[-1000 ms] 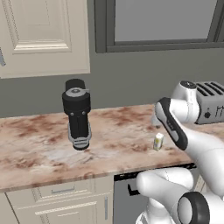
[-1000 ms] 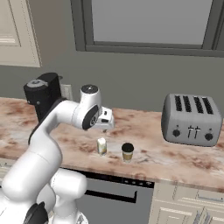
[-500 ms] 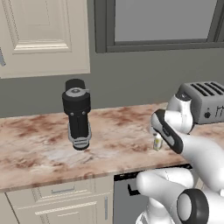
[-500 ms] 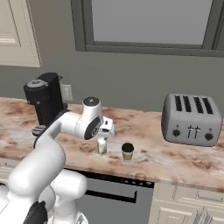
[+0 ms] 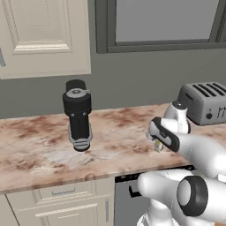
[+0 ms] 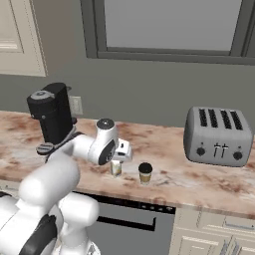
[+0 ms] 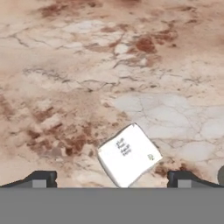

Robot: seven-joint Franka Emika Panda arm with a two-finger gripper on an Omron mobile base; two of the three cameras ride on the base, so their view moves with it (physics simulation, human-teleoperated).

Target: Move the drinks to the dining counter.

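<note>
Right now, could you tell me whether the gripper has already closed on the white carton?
No, in the hand view the gripper is open, its fingertips standing wide on either side of the white carton without touching it.

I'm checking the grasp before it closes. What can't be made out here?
- Carton: left base view, mostly behind the arm; its print is too small.
- Carton top: right base view, hidden by the hand.
- Cup: print too small.
</note>
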